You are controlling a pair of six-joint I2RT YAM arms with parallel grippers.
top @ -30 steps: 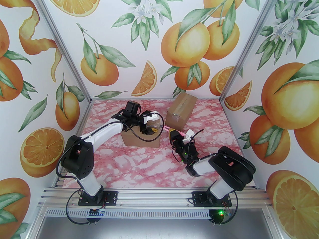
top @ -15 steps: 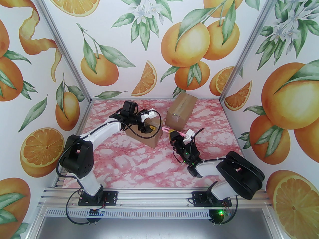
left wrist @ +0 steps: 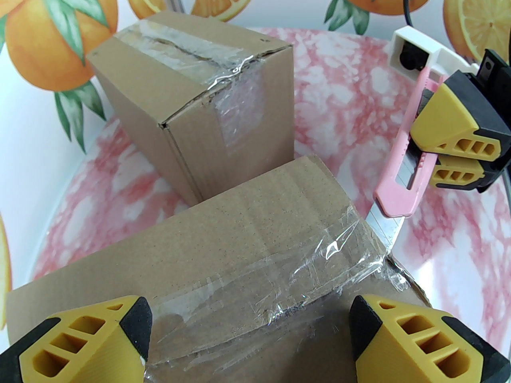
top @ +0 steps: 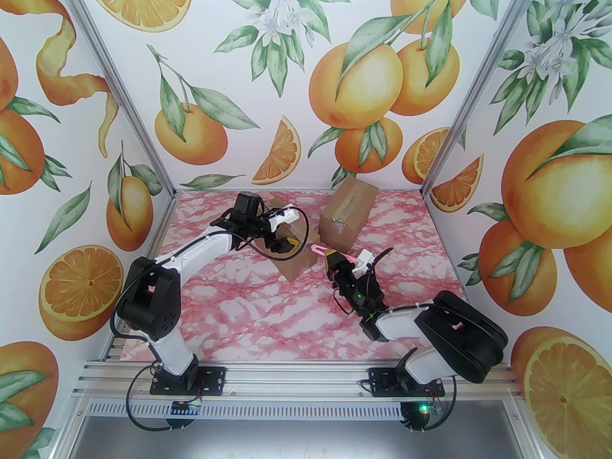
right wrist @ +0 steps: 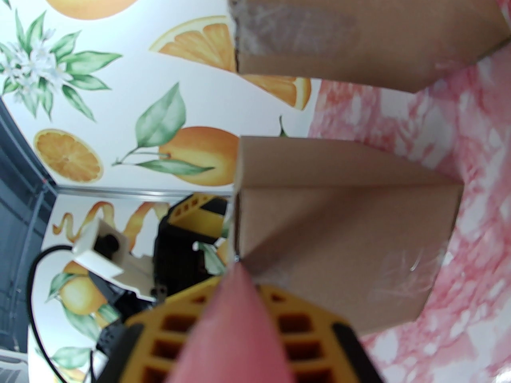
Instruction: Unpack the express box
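1. Express box (left wrist: 255,229): it lay on the worktop (left wrist: 339,94), a little left of the middle and just in front of a second box (left wrist: 207,106). Its flaps were shut and the clear tape (left wrist: 303,269) over its seam looked uncut.
2. Left fingers (left wrist: 80,337): they were spread wide over the box's top face, with cardboard showing beyond both. I could not tell whether they pressed down on it.
3. Right fingers (left wrist: 447,114): they were pinching a pink utility knife (left wrist: 403,166). Its blade (left wrist: 379,224) was extended, with the tip at the taped corner of the express box.
4. Progress: I judged the task to be at an early stage. The tool was in hand and set against the tape, but nothing had been opened. Slitting the seam, lifting the flaps and taking out the contents were all left to do.
5. Second box: its tape was wrinkled. I could not tell whether it had been cut.
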